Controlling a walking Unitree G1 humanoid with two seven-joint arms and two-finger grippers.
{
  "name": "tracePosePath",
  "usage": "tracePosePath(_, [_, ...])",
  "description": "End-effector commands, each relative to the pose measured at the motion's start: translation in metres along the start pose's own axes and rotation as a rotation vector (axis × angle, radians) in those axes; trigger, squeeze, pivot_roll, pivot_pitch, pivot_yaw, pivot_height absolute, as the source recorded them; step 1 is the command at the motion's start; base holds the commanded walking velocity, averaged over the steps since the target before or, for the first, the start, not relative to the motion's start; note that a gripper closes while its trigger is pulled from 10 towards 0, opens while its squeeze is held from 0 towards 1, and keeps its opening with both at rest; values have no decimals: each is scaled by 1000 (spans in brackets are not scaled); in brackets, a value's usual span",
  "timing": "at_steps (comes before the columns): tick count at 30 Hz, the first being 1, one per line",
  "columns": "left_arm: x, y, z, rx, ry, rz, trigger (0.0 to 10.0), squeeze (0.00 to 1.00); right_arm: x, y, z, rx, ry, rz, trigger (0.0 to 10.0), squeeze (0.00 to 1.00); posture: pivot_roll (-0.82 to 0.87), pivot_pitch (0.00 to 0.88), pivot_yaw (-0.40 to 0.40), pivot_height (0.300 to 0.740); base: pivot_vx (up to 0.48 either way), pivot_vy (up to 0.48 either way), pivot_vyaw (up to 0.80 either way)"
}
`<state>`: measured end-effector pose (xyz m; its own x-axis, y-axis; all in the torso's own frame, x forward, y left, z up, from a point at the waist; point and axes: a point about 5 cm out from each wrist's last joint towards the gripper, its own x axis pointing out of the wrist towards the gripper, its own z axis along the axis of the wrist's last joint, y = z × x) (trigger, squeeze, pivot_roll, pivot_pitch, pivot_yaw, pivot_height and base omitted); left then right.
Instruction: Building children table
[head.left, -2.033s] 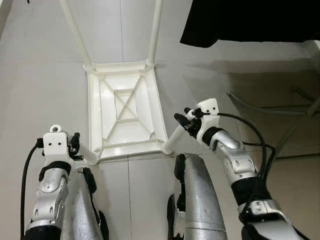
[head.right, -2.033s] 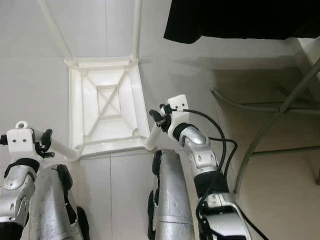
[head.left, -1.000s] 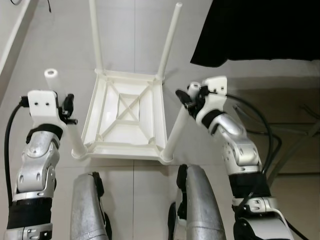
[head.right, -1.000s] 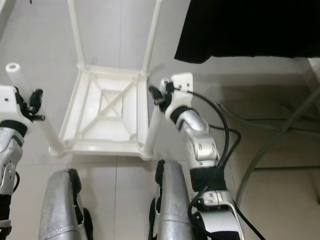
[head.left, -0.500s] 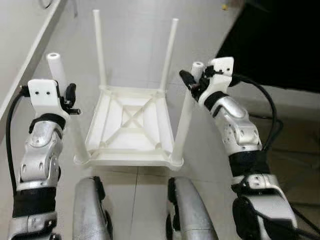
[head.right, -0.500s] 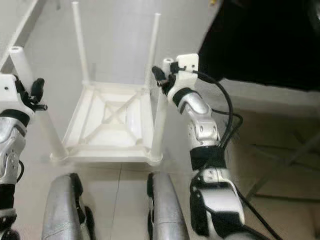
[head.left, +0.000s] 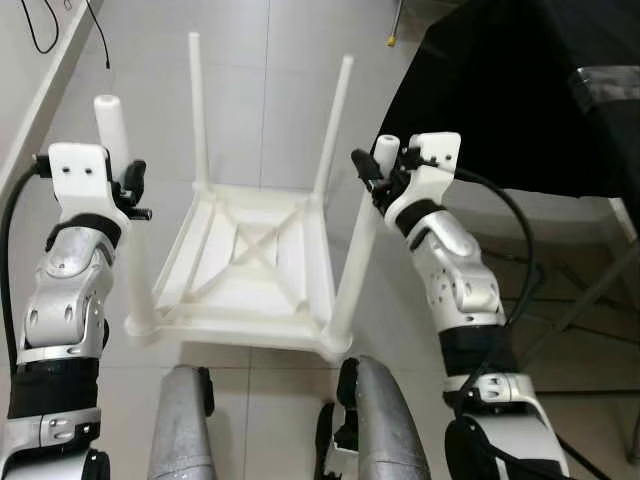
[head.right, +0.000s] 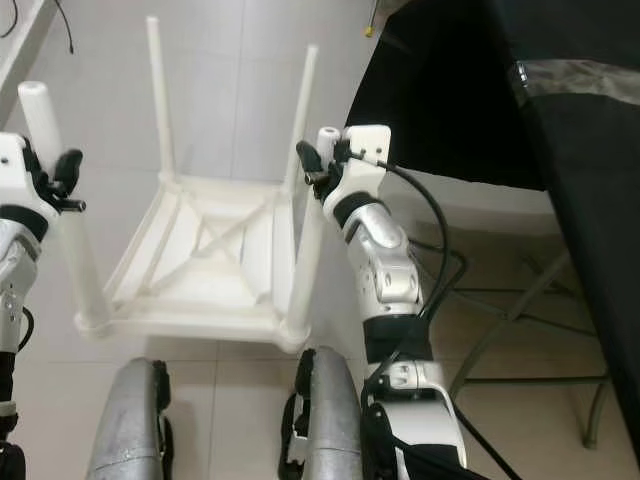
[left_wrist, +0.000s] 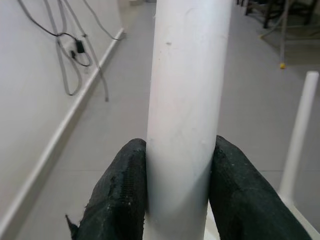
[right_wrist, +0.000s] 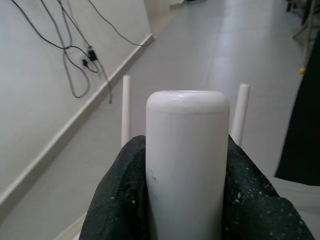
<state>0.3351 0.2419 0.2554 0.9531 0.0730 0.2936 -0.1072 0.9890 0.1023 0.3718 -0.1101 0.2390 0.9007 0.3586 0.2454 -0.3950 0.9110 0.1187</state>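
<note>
Upturned white children's table (head.left: 245, 275) held by both grippers, legs up, over the tiled floor (head.left: 240, 60).

The near left leg (head.left: 125, 215) is clamped between the black fingers (left_wrist: 117, 200) of the left gripper (head.left: 128, 190), a little below its rounded top. The near right leg (head.left: 358, 255) is clamped close to its tip by the right gripper (head.left: 372, 172). The tabletop is tilted, underside with cross bracing facing the camera; whether it touches the floor cannot be told. The two far legs (head.left: 197, 100) are pointed up and away. A black cloth (head.left: 520, 90) is seen just right of the right arm. Cables (right_wrist: 75, 55) are hung along the white wall (right_wrist: 35, 100).
</note>
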Motion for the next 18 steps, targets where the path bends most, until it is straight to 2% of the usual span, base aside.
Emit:
tracePosePath(1, [6,-42,59,-35,-270,-211,10000,0,10,54,-3,1,0,218,10000,0,65,134,-69,670,0,0,0])
tracePosePath(6, [11,-38,70,-14,-299,-187,10000,0,12,58,-2,-10,-16,233,10000,0,72,118,-66,690,0,0,0])
tracePosePath(11, [15,-41,101,18,-384,-204,10000,0,13,67,3,-4,-51,250,10000,0,91,66,-55,710,0,0,0])
tracePosePath(18, [15,-53,102,13,-388,-238,10000,0,15,73,5,-12,-73,250,10000,0,98,30,-49,730,0,0,0])
